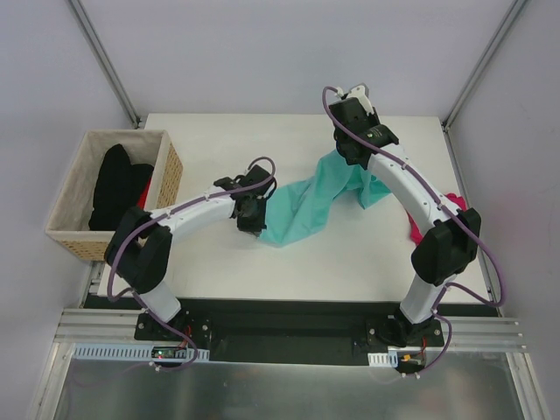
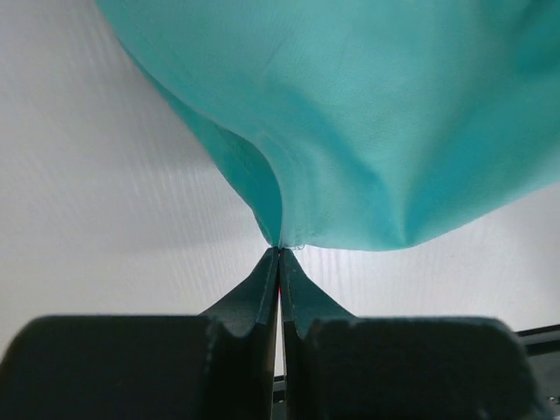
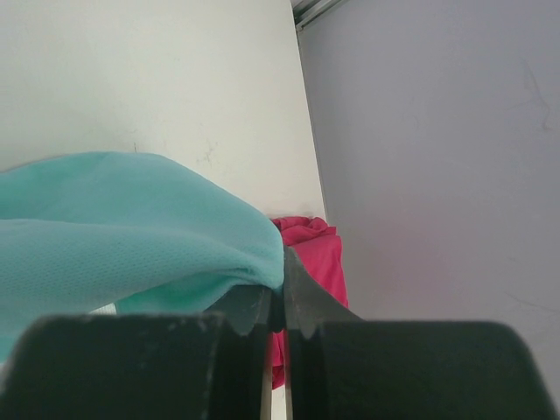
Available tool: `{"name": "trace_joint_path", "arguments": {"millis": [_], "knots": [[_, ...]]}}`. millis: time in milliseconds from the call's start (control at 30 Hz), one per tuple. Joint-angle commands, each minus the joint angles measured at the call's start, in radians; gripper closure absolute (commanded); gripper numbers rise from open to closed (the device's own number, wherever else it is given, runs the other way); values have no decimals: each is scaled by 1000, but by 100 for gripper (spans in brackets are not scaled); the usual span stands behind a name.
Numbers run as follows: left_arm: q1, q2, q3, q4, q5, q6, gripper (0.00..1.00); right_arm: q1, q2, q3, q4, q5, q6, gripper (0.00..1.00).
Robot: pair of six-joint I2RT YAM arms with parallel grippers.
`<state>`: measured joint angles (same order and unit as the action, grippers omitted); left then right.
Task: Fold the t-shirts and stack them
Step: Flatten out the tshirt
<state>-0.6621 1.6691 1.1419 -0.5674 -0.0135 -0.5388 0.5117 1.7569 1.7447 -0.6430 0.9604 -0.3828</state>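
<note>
The teal-mint t-shirt (image 1: 308, 201) hangs stretched in the air between my two grippers over the middle of the table. My left gripper (image 1: 252, 216) is shut on its lower left edge; the left wrist view shows the cloth (image 2: 367, 114) pinched at the tips of my left gripper (image 2: 279, 251). My right gripper (image 1: 348, 150) is shut on the shirt's upper right end; the right wrist view shows the teal cloth (image 3: 122, 227) bunched over my right gripper (image 3: 282, 271). The magenta-pink t-shirt (image 1: 453, 205) lies crumpled at the table's right edge, mostly hidden behind my right arm, and shows in the right wrist view (image 3: 315, 254).
A wicker basket (image 1: 171, 179) with a cloth liner stands left of the table, holding dark clothes (image 1: 114, 184) and a bit of red. The white table (image 1: 219, 149) ends at grey walls on the back and right. A black rail runs along the near edge.
</note>
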Motion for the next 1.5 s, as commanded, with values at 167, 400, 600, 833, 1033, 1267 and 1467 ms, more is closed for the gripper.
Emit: {"name": "trace_joint_path", "arguments": {"millis": [167, 400, 600, 833, 1033, 1267, 1467], "knots": [[33, -279, 218, -149, -282, 7, 100, -7, -24, 87, -7, 12, 19, 99], [145, -433, 315, -244, -434, 36, 100, -6, 3, 133, -20, 17, 19, 99], [203, -493, 367, -302, -523, 69, 100, 2, 41, 191, -44, 12, 30, 99], [210, -483, 325, -330, -436, 66, 100, 22, 84, 199, -46, 5, 41, 99], [210, -486, 256, -330, -349, 33, 100, 24, 150, 246, -43, 3, 24, 99], [210, -468, 243, -328, -301, 36, 100, 17, 231, 295, 3, -2, -22, 99], [208, -428, 243, -330, -212, 46, 100, 8, 283, 311, 43, -3, -47, 99]]}}
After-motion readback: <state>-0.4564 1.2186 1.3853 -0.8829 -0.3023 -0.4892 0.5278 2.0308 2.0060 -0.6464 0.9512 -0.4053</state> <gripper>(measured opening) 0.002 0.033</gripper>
